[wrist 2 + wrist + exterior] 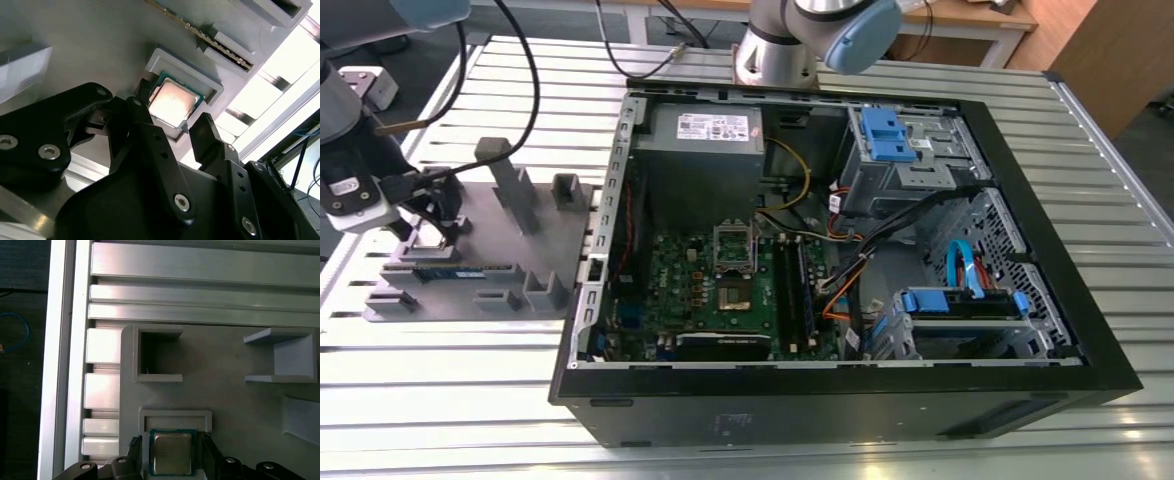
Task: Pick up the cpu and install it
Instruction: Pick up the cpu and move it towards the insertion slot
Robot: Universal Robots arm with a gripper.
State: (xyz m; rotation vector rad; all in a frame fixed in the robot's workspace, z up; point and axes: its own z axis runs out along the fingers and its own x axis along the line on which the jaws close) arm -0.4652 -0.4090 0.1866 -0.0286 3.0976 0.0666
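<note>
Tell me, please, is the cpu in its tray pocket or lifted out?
In: the cpu lies flat inside the pocket's rim, the open gripper straddling it.

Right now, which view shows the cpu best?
First wrist view: the cpu sits square-on, whole, inside the open gripper. Second wrist view shows it slanted, glare-washed. In the exterior view the gripper partly covers it.

The cpu point(172, 452) is a small square chip, and it is lying flat with its shiny silver top facing up. A thin green edge is showing around the silver. In both wrist views it is sitting in a little raised holder point(175, 415) on the grey tray point(225, 390), close to the tray's edge.
</note>
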